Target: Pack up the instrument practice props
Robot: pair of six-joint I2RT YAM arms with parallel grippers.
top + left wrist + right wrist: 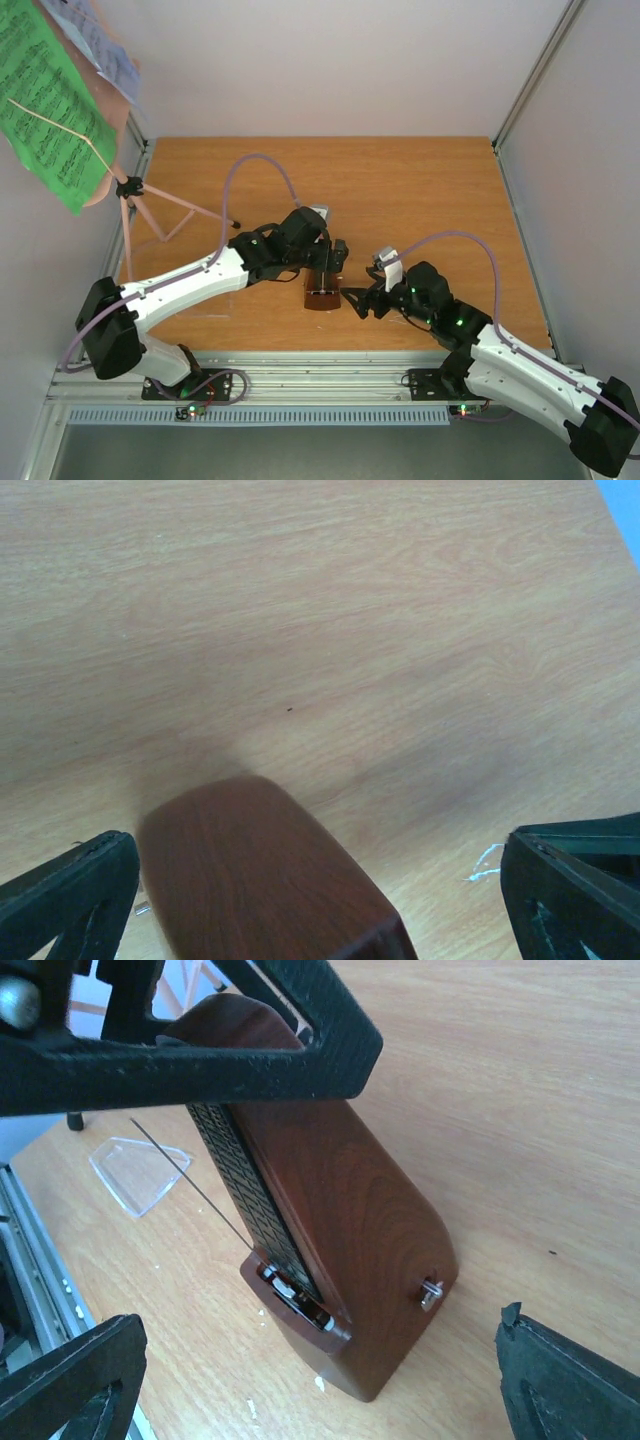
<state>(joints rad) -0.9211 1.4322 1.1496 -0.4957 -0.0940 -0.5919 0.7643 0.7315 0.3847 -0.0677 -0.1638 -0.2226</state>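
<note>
The reddish-brown pyramid metronome [322, 295] stands upright at the table's near middle, its front scale and thin pendulum rod [190, 1182] uncovered. Its clear cover [140, 1172] lies flat on the wood beside it. My left gripper [326, 264] hangs open over the metronome's top [260, 870], which sits between the fingers, closer to the left finger [70, 895]. My right gripper [358, 298] is open just right of the metronome's base [350, 1360], not touching it. The pink music stand [130, 190] stands far left, carrying a green sheet [50, 100] and a white sheet [100, 45].
White enclosure walls surround the wooden table [420, 190]. A metal rail [300, 375] runs along the near edge with both arm bases. The stand's tripod legs [190, 210] spread toward the left arm. A winding key [430, 1293] sticks out of the metronome's side.
</note>
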